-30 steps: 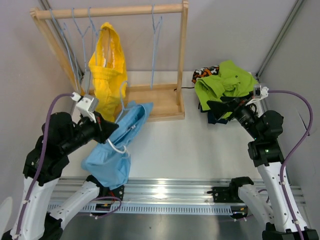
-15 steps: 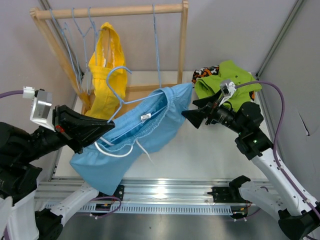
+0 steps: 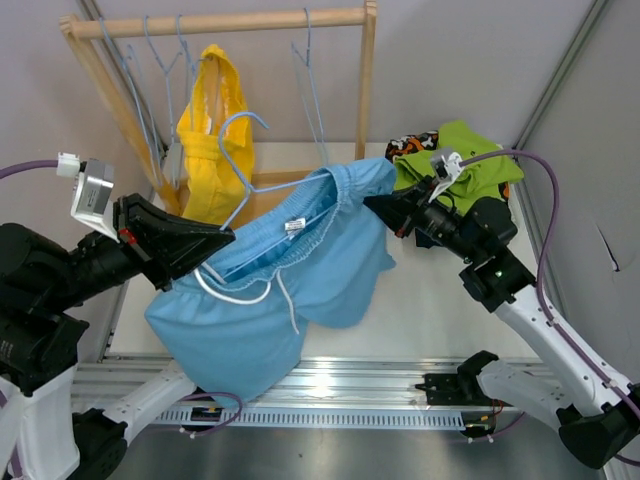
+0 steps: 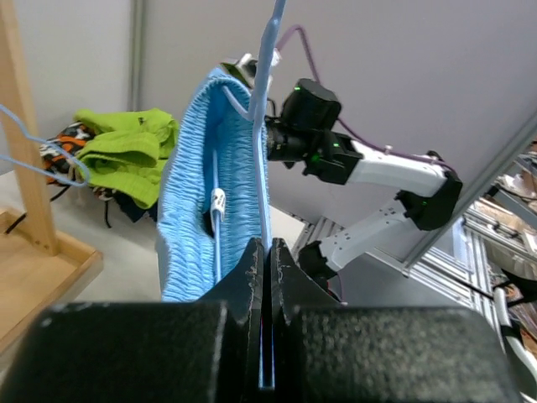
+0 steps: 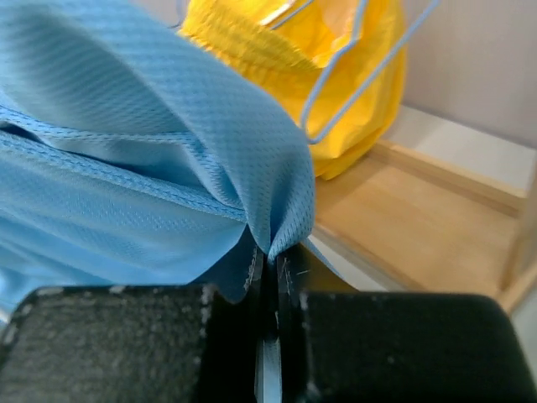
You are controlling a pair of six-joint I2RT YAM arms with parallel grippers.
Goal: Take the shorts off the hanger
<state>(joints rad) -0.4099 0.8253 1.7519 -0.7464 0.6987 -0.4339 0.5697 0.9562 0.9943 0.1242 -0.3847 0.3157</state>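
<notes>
The light blue shorts (image 3: 290,270) with a white drawstring hang on a blue wire hanger (image 3: 247,165), stretched in the air between both arms. My left gripper (image 3: 230,240) is shut on the hanger's wire (image 4: 267,101), the gathered waistband (image 4: 197,193) just beyond its tips (image 4: 269,248). My right gripper (image 3: 372,205) is shut on a fold of the shorts' fabric (image 5: 126,151) at the right end of the waistband, cloth pinched between its tips (image 5: 271,256). Yellow shorts (image 3: 212,140) hang on the wooden rack (image 3: 220,22).
Lime green shorts (image 3: 465,155) lie heaped at the back right on a black, orange-patterned pair (image 3: 408,147). Empty blue hangers (image 3: 310,80) hang from the rack's bar. The rack's wooden base (image 3: 320,200) sits behind the stretched shorts. A metal rail (image 3: 330,385) runs along the near edge.
My left arm lifted the hanger and blue shorts higher. My right gripper came over from the green pile, open, and has closed on the shorts' right end.
</notes>
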